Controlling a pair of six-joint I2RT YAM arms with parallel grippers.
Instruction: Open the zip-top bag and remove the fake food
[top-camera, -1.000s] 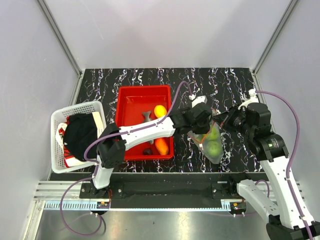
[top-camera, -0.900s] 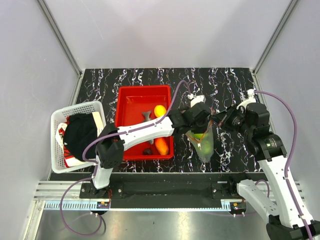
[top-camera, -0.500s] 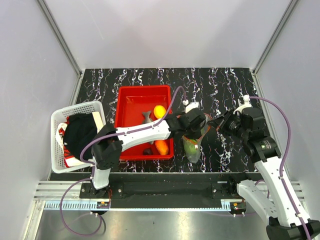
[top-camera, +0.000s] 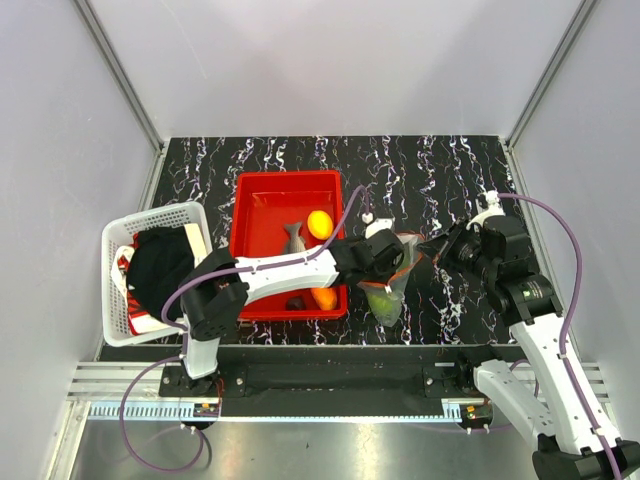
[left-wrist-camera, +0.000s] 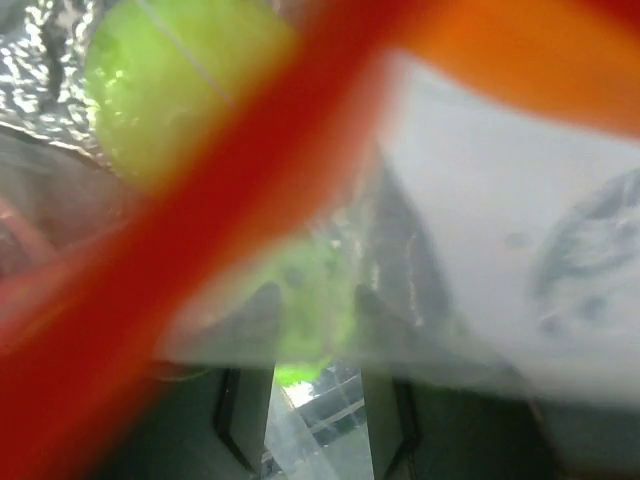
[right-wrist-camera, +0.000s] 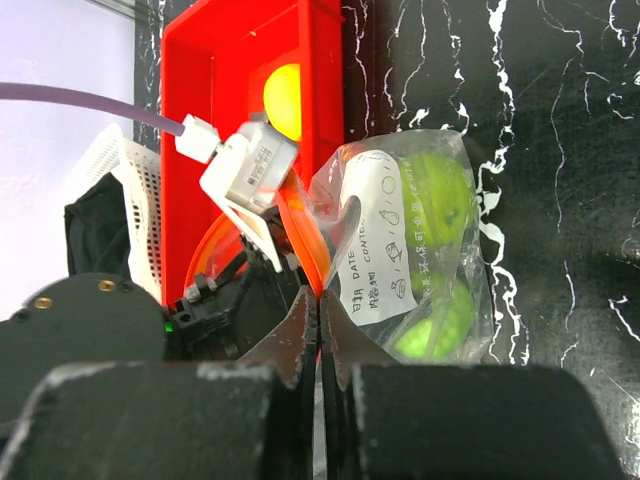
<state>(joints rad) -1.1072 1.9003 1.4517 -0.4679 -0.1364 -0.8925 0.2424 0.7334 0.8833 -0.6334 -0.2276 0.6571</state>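
The zip-top bag hangs between my two grippers just right of the red tray, with two green fruits inside, next to a white label. My right gripper is shut on the bag's red-orange zip strip, and in the top view it stands at the bag's right edge. My left gripper is at the bag's mouth with its jaws apart; blurred bag film and a green fruit fill its view. In the top view the left gripper sits over the bag's top.
The red tray holds a yellow fruit, a grey fish, an orange piece and a small dark piece. A white basket with a black cloth stands at the left.
The left gripper and the bag have shifted left toward the tray. The left gripper's jaws have spread wider. The right gripper has stayed shut on the zip strip.
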